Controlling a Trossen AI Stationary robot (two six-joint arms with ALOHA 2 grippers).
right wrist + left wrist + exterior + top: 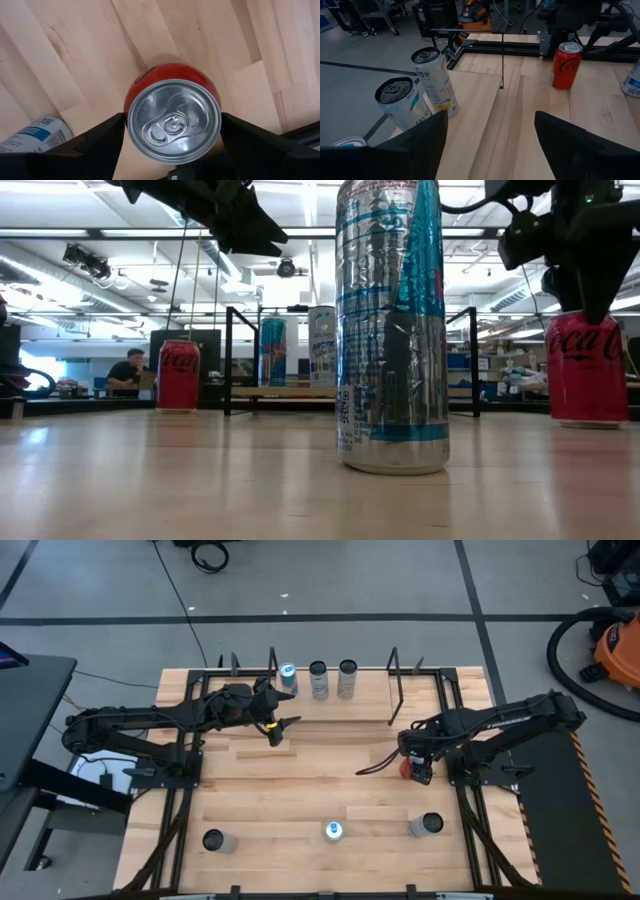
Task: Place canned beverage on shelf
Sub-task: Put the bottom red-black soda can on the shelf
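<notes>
I am hovering my right gripper [172, 145] directly above the upright red can [172, 122], fingers spread either side. Its long axis is pointing straight up at me.

The floor [400, 580] around the table was grey and smooth, crossed by dark seam lines. At two o'clock from the table stood an orange and black shop vacuum [610, 645] with a looping hose. Black cables [205, 555] lay at eleven o'clock. Across the room, long ceiling lights [120, 270] glowed, and a person [128, 372] sat at a desk.
</notes>
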